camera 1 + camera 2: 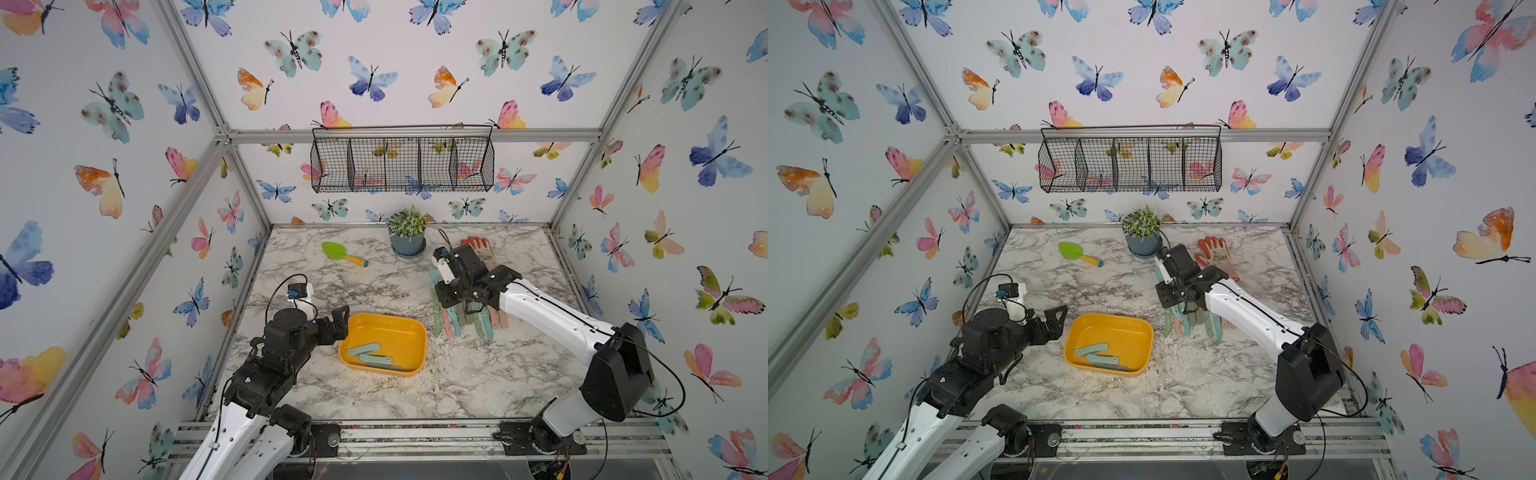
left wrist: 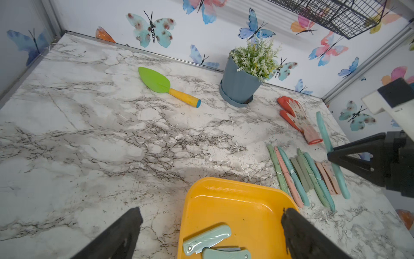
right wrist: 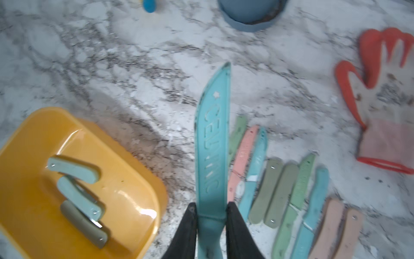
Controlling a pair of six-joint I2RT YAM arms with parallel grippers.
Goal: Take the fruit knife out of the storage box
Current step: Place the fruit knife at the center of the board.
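The yellow-orange storage box [image 1: 401, 332] sits near the table's front, left of centre. Three folded pale green fruit knives [image 1: 375, 357] lie in its front part, also seen in the right wrist view [image 3: 78, 197]. My left gripper [image 2: 211, 215] hangs open above the box's left rim, with nothing between its fingers. My right gripper [image 3: 211, 207] is shut on a long teal sheathed fruit knife [image 3: 212, 145], held near its middle. This knife [image 2: 323, 130] hangs outside the box, above a row of knives [image 1: 465, 324] lying on the table to the box's right.
A potted plant [image 1: 407, 232] stands at the back centre, with a green trowel [image 1: 343, 253] to its left. An orange-and-pink glove [image 1: 1217, 253] lies at the back right. A black wire basket [image 1: 402, 164] hangs on the back wall.
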